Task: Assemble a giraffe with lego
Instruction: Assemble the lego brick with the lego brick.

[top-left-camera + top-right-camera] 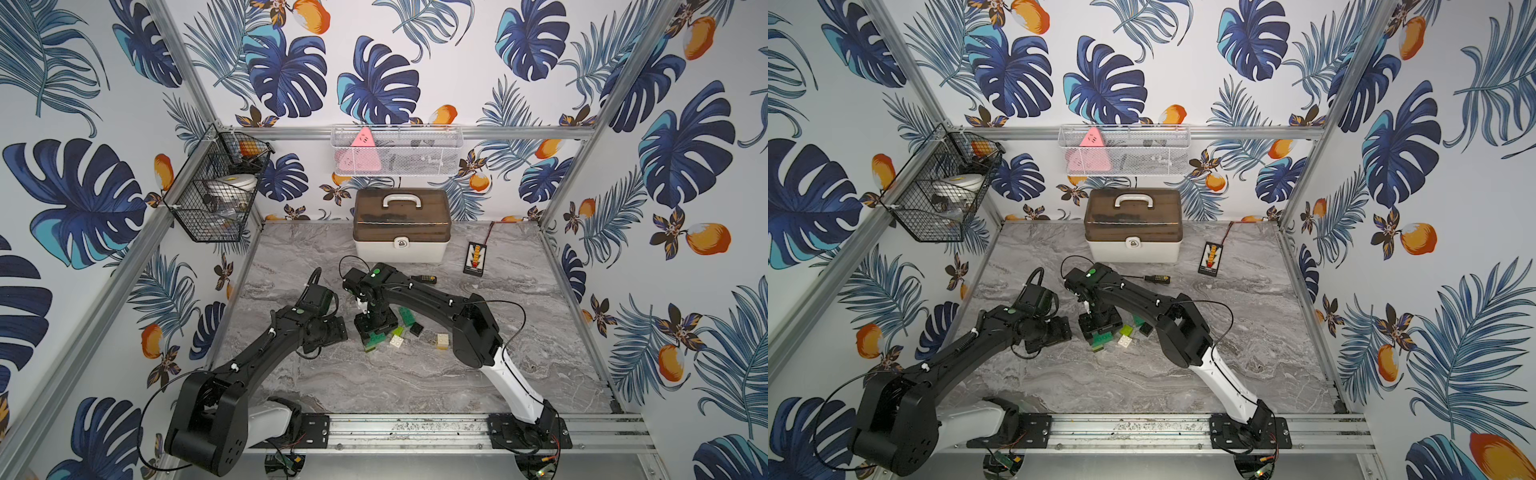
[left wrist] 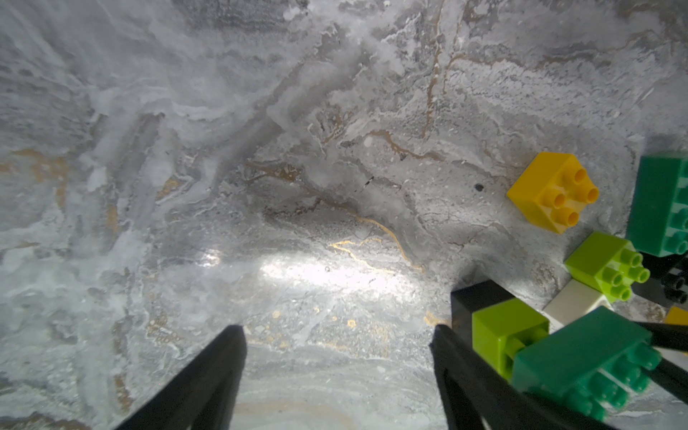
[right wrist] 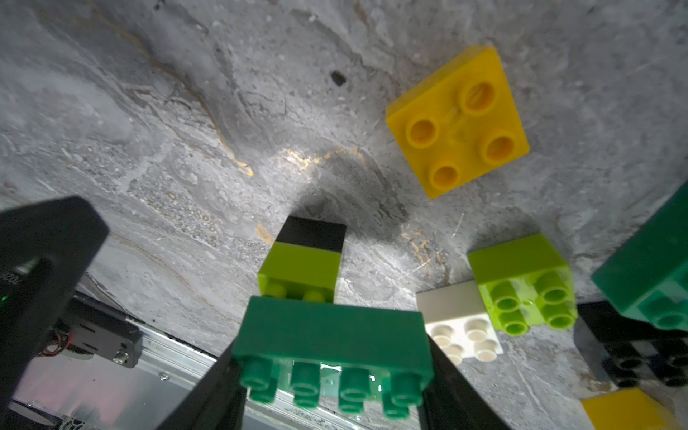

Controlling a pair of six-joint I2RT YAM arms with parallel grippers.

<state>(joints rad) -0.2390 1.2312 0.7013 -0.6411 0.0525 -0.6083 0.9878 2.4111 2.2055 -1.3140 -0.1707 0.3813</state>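
The part-built giraffe (image 3: 320, 324), dark green over lime over black, is clenched in the right claw (image 3: 331, 376) over the middle of the grey marbled bench (image 1: 415, 374), with loose lego (image 3: 521, 286) just beside it. The left claw (image 2: 338, 335) gapes empty over bare marble close by. Behind stand a lidded storage box (image 1: 401, 224), a black wire basket (image 1: 212, 195), a white mesh basket (image 1: 395, 153) and leaf-print walls (image 1: 415, 62).

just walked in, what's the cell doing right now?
The right gripper is shut on a long dark green brick that sits on top of a lime brick and a black brick: the partly built giraffe. Lime studs show at the seam, so it may not be fully seated. The left gripper is open and empty beside it. A yellow brick, a white brick and a second dark green brick lie loose on the marble table.
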